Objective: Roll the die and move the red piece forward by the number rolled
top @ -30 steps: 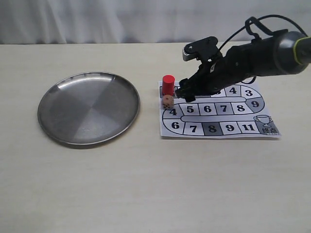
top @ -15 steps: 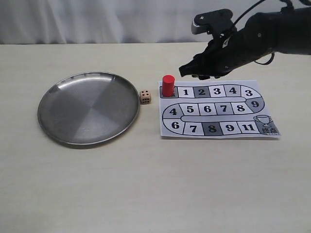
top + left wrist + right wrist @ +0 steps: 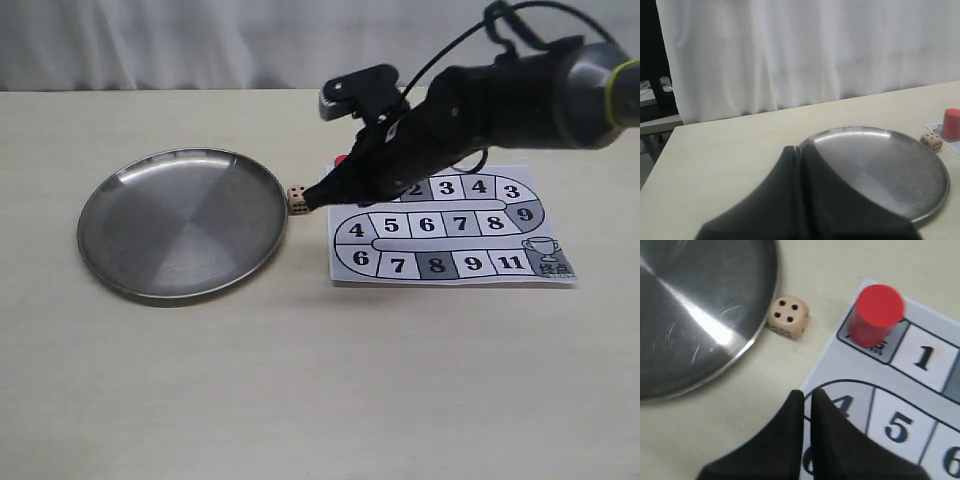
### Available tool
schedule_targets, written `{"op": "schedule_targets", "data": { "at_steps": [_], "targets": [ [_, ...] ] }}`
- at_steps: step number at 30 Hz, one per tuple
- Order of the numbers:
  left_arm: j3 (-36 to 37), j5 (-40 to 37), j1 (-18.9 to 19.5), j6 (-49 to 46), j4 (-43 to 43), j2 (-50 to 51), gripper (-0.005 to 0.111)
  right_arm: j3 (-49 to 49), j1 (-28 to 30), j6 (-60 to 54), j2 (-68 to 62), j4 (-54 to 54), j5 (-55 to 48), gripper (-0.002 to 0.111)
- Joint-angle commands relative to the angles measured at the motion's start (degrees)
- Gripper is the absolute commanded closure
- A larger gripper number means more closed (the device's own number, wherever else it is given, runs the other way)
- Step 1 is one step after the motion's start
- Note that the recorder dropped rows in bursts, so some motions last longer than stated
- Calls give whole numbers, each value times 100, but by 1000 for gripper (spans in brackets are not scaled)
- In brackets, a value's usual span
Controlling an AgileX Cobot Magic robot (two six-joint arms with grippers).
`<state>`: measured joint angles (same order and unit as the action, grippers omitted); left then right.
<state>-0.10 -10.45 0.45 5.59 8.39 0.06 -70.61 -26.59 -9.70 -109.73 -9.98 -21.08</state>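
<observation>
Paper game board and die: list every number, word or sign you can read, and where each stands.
White paper game board, top track: "1", "2", "3", "4", "3", "9".
Middle track: "4", "5", "6", "7", "8".
Bottom track: "6", "7", "8", "9", "11".
Small beige wooden die, top face: four pips.
Characters under the trophy drawing and under the red cylinder piece: too blurred to read.

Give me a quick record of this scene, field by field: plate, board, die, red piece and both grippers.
plate: round metal, left of the board in the exterior view
die: on the table, just outside the plate's rim, four pips up
red piece: upright on the board's start square, beside square 1
right gripper: shut, holding nothing, near the die
left gripper: shut, holding nothing
</observation>
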Motion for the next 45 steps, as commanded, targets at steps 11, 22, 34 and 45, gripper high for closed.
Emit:
{"op": "schedule_targets", "data": {
  "at_steps": [11,22,34,45],
  "targets": [
    [10,52,-48,5,-13,-6,107,-472,-549,-502,-1179,37,494,104],
    [10,52,-48,5,-13,-6,107,-596,-523,-502,-1352,50,449,104],
    [10,52,-48,5,-13,-6,107,-596,-193,-511,2,395,-53,104],
    [10,52,-48,5,-13,-6,107,-609,389,703,-135,632,757,39]
  ]
}}
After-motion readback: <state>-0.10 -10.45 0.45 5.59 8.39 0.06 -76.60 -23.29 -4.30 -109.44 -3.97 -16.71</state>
